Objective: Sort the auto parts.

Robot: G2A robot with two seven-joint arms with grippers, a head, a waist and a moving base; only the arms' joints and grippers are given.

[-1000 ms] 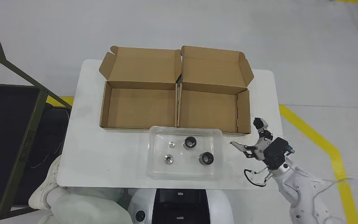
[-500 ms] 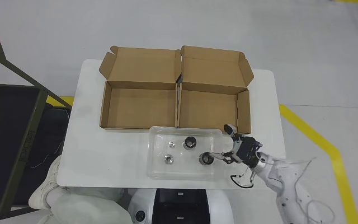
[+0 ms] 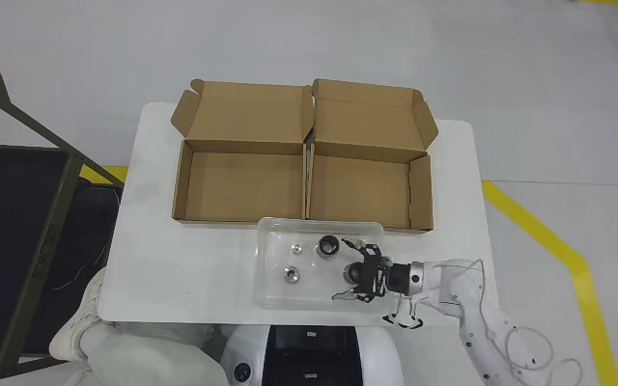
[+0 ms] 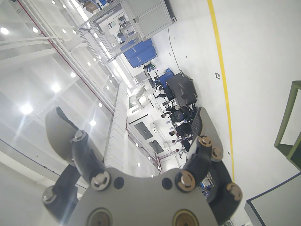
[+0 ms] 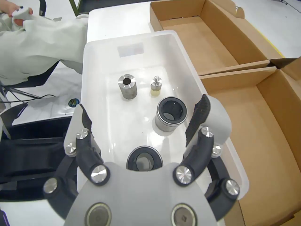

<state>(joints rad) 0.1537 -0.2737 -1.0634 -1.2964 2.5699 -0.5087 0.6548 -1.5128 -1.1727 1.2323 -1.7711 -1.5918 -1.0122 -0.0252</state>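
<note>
A clear plastic tray (image 3: 268, 289) at the table's front edge holds several metal parts. In the right wrist view they are a silver cylinder (image 5: 127, 86), a small stud (image 5: 155, 86), a black-rimmed sleeve (image 5: 171, 114) and a second ring-shaped sleeve (image 5: 144, 161). My right gripper (image 5: 141, 116) hangs open over the tray (image 5: 131, 36), with the second sleeve just beneath its palm and nothing between its fingers. From above, the right gripper (image 3: 350, 272) covers the tray's right part. My left gripper (image 4: 129, 118) is open, holds nothing and points out into the room.
Two open cardboard boxes stand side by side behind the tray, the left box (image 3: 241, 183) and the right box (image 3: 367, 188), both with nothing inside. The right box (image 5: 258, 123) lies close beside my right gripper. Bare white table (image 3: 154, 241) lies left of the tray.
My right arm has swung left from the table's right edge to over the tray, ending above the sleeve at its right. The gripper stays open. The parts have not moved.
</note>
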